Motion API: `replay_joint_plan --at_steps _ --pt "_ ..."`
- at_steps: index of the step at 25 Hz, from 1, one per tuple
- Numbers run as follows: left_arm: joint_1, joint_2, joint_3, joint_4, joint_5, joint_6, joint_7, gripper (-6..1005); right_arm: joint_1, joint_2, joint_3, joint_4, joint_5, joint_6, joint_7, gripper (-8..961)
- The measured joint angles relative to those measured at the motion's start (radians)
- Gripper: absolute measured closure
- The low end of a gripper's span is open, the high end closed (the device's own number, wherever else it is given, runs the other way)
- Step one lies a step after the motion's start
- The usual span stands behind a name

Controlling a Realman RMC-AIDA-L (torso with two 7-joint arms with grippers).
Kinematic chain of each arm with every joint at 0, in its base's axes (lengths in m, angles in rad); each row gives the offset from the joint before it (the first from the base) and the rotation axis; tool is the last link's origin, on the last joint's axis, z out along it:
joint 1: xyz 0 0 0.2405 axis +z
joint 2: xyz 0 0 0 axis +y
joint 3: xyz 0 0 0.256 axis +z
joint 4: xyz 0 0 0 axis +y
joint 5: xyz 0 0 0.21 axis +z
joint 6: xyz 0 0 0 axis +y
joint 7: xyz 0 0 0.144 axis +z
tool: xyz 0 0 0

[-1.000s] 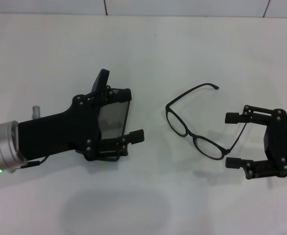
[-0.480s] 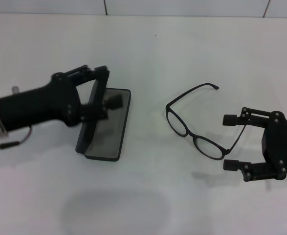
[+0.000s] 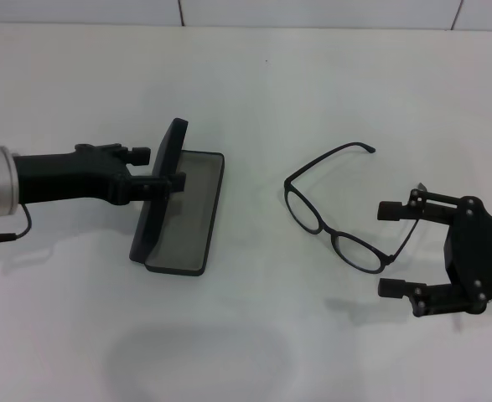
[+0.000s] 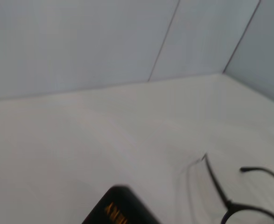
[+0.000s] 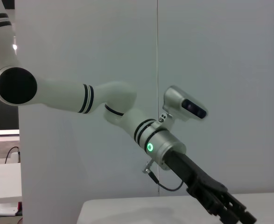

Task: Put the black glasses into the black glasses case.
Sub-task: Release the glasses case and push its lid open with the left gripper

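Observation:
The black glasses case [image 3: 187,213] lies open left of centre, grey lining up, its lid [image 3: 160,188] standing upright on the left side. My left gripper [image 3: 156,167] reaches in from the left at the lid, open, one finger on each side of it. The lid's corner with orange lettering shows in the left wrist view [image 4: 120,211]. The black glasses [image 3: 334,218] lie unfolded right of centre and also show in the left wrist view [image 4: 235,196]. My right gripper [image 3: 386,249] is open, its upper finger by the end of the near temple arm.
The white table [image 3: 254,92] carries nothing else in view. A white tiled wall [image 3: 313,10] runs along the far edge. The right wrist view shows my left arm [image 5: 155,140] reaching across in front of a white wall.
My left gripper has drawn back to the left from over the case and turned on edge; the lid now stands upright. My right gripper has edged slightly nearer and toward the glasses.

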Motion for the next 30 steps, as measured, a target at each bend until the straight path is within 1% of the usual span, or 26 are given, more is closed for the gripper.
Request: replay_joint_plan --at_steps 4,10,14,19,25,30 --pt "-0.009 0.000 0.044 0.003 0.046 -0.044 -0.052 124 -0.003 0.000 0.001 0.000 0.000 0.000 0.000 111" --pt "-0.029 0.001 0.144 0.008 0.124 -0.131 -0.140 135 -0.003 0.001 -0.001 0.000 0.000 0.000 0.000 111" --pt "-0.039 0.000 0.157 0.015 0.145 -0.150 -0.177 156 -0.003 0.002 -0.003 0.000 0.000 0.000 -0.001 112" --pt "-0.051 0.007 0.145 0.013 0.149 -0.151 -0.222 310 -0.003 0.002 -0.003 0.000 0.000 0.000 -0.002 112" --pt "-0.054 0.008 0.151 0.019 0.152 -0.149 -0.216 444 -0.003 0.003 -0.003 0.000 0.000 -0.001 -0.006 112" --pt "-0.074 0.007 0.153 0.021 0.159 -0.149 -0.214 504 -0.003 0.003 -0.005 0.000 0.000 -0.001 -0.008 111"
